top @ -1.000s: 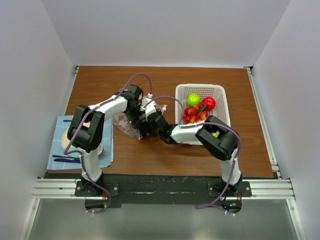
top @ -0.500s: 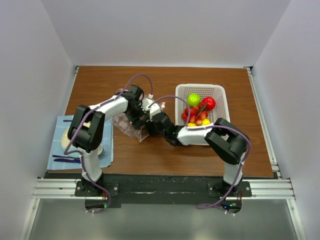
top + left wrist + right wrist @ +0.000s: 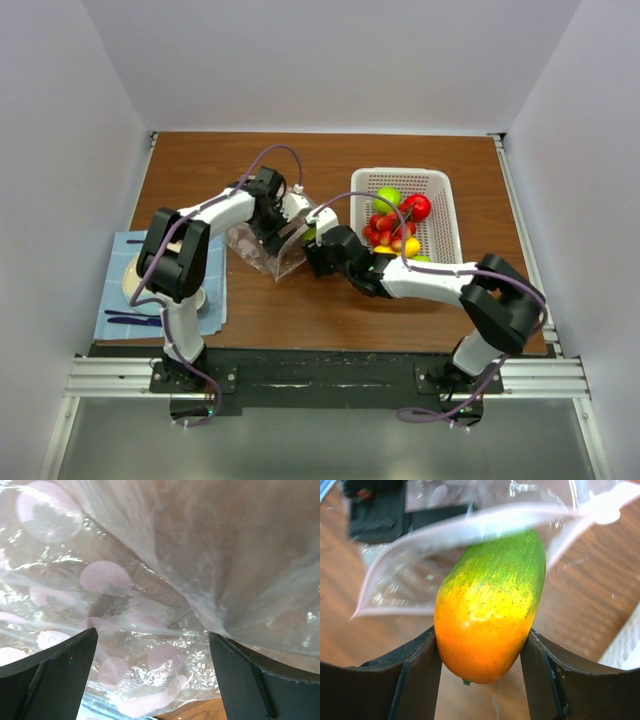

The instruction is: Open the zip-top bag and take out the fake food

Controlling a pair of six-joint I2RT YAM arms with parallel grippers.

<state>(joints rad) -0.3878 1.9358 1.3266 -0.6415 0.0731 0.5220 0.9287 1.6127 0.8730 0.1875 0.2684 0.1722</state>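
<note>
The zip-top bag [image 3: 258, 246] lies clear and crinkly left of table centre, its mouth facing right. It fills the left wrist view [image 3: 125, 580], printed with pale pink dots. My left gripper [image 3: 270, 226] sits over the bag, jaws wide apart with bag film between them [image 3: 152, 632]. My right gripper [image 3: 314, 244] is just right of the bag's mouth. It is shut on a green-to-orange mango-like fake fruit [image 3: 487, 610], held just outside the bag's pink zip strip [image 3: 470, 527]. The fruit shows as a green spot from above [image 3: 310, 234].
A white mesh basket [image 3: 400, 173] at the right holds a green apple [image 3: 387, 197], a red apple [image 3: 418, 207], red grapes [image 3: 385, 228] and a yellow piece [image 3: 411, 246]. A blue cloth [image 3: 115, 305] with a beige plate [image 3: 128, 275] lies at the left edge.
My right gripper has drawn back to the right out of the bag's mouth, with the mango-like fruit in it. The right elbow swung right. The bag's mouth has risen and opened wider.
</note>
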